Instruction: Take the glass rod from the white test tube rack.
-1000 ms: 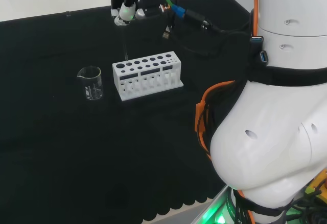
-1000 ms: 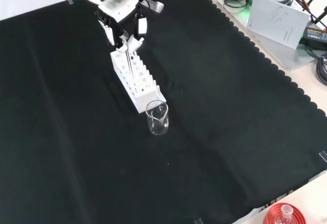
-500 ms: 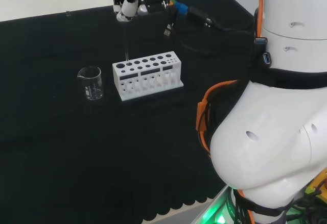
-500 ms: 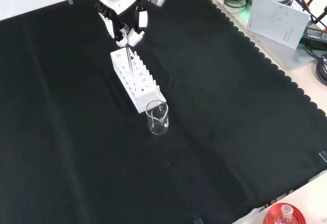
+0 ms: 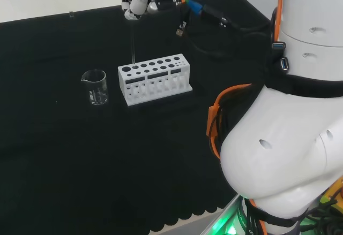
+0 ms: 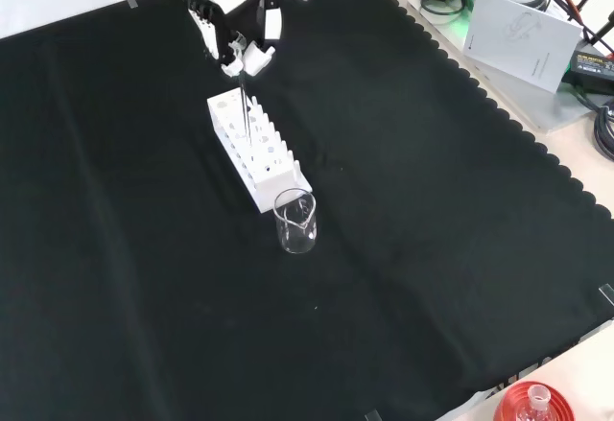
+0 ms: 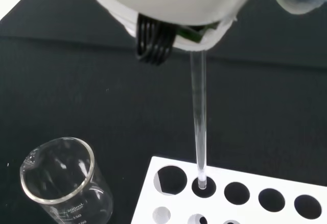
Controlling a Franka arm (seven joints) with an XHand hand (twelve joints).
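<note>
In the front view we start nearest with the beaker [image 6: 295,221], standing clear and upright on the black surface [image 6: 413,248], just beside the near end of the rack [image 6: 252,152]. The rack runs away from us, its holes in rows. The rod [image 7: 199,122] stands nearly upright over the rack's near end; in the wrist view its lower tip sits right at the mouth of one hole, so we judge it almost out but not clear. Higher up, the robot hand [image 6: 233,18] pinches the rod's top between curled fingers. We take the rod to be light, stiff, slick and easily snapped, so a hold near the top end and a straight pull upward suit it best.
</note>
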